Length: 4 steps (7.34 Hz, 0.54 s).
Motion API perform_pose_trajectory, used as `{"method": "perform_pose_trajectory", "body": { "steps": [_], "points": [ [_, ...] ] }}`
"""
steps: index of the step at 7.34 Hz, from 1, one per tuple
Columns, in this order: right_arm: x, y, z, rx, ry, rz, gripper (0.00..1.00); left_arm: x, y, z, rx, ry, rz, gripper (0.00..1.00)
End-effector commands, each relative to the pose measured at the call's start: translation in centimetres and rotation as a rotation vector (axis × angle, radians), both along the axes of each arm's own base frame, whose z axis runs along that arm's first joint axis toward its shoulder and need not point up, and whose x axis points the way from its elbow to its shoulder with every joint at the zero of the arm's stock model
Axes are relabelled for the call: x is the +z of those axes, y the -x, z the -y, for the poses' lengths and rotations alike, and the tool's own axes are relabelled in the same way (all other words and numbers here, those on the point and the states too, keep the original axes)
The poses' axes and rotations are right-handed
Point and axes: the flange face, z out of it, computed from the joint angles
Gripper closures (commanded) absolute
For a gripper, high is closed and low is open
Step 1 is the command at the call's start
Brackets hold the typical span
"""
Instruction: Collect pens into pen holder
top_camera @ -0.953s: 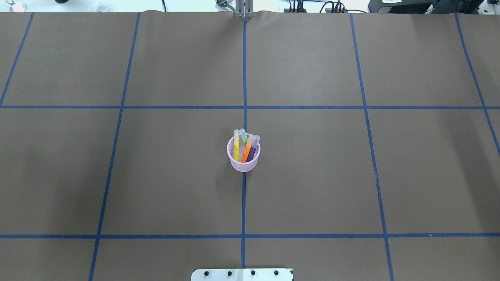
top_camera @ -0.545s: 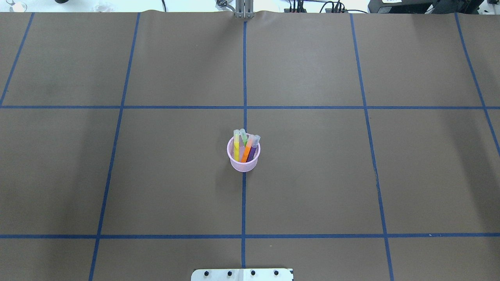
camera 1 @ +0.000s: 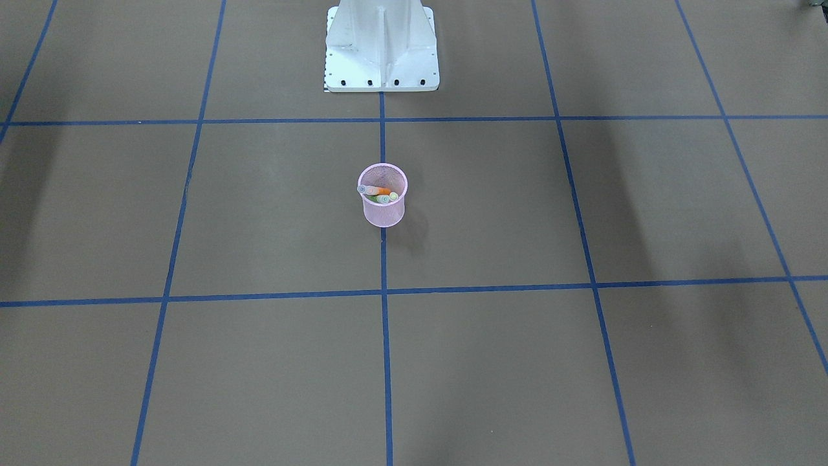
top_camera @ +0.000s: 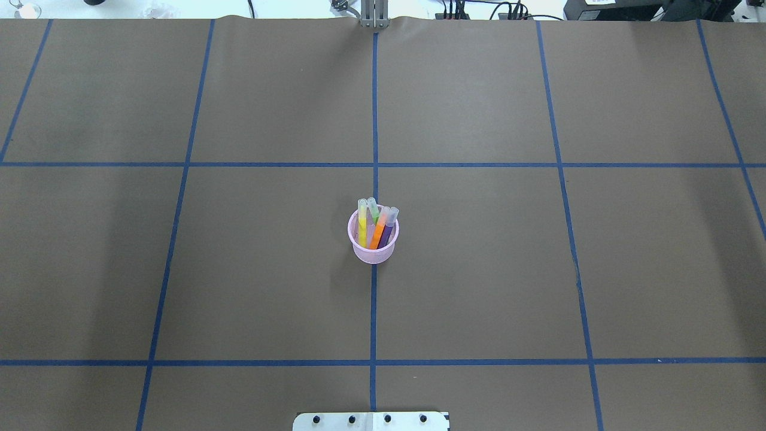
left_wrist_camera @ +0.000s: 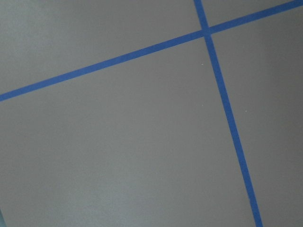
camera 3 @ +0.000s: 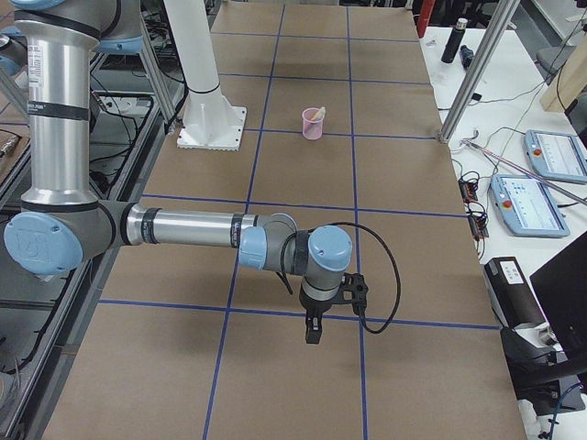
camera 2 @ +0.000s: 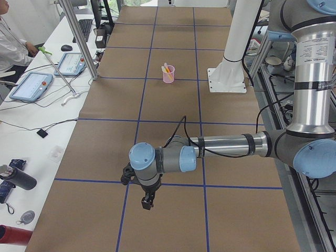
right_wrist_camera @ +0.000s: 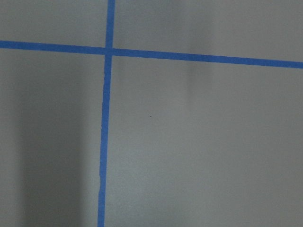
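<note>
Grippers: the left gripper (camera 2: 146, 203) and the right gripper (camera 3: 313, 335) show only from the table ends, large in the foreground, and I cannot tell how far either pair of fingers is parted (both wrist cameras give just brown cover and blue tape).
Pens: all four are in the pink cup (top_camera: 373, 252), leaning toward its far rim: yellow pen (top_camera: 362, 225), orange pen (top_camera: 377, 234), purple pen (top_camera: 388, 231), and the green pen (top_camera: 374, 210) mostly hidden behind the others.
Room: the cup sits on the centre tape line, mid-table (top_camera: 479, 269), well apart from every edge and from both grippers.
Cut off: the white base (top_camera: 371, 421) by the overhead view's bottom edge.
View against view: the front camera sees into the cup, only cap ends and some orange; the overhead shows the coloured shafts; only the end views show the arms.
</note>
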Motion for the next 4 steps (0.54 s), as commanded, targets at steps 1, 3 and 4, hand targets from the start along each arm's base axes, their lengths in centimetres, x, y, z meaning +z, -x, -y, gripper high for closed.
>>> {"method": "perform_pose_trajectory", "body": {
  "steps": [1,3,4],
  "points": [
    [-0.7,-0.5,0.0,0.003,-0.023,0.0,0.0,0.2,0.1,0.0,0.0,0.001,0.004,0.0],
    [-1.2,-0.5,0.2,0.013,-0.025,0.001,0.0,-0.3,0.1,0.3,0.0,-0.011,0.005,0.0],
    [-1.3,-0.5,0.0,0.012,-0.028,0.001,0.0,-1.0,0.1,0.3,-0.005,-0.023,0.003,0.0]
  ]
}}
